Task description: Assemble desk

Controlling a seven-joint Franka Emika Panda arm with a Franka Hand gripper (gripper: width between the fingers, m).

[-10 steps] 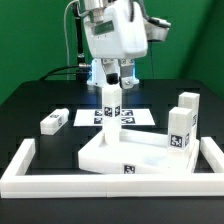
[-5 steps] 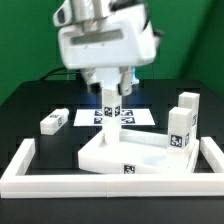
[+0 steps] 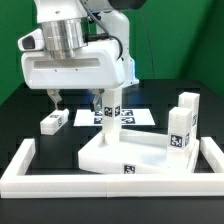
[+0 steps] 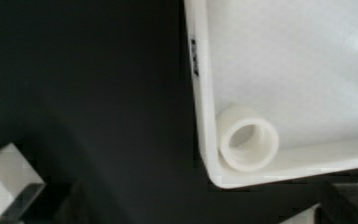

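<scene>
The white desk tabletop (image 3: 140, 152) lies inside the fence with its rim up. One tagged leg (image 3: 112, 112) stands upright at its far left corner. Another leg (image 3: 53, 121) lies on the table at the exterior view's left, and two legs (image 3: 181, 125) stand at the right. My gripper (image 3: 76, 103) hangs above the table between the lying leg and the upright one, open and empty. The wrist view shows the tabletop's corner (image 4: 291, 70) with a round white ring (image 4: 250, 141) in it, and parts of the fence at the lower edges.
The marker board (image 3: 135, 117) lies behind the tabletop. A low white border fence (image 3: 20, 165) runs round the front and sides. The table is black.
My gripper has moved from just above the upright leg to the exterior view's left and looms larger. The leg stays standing on the tabletop.
</scene>
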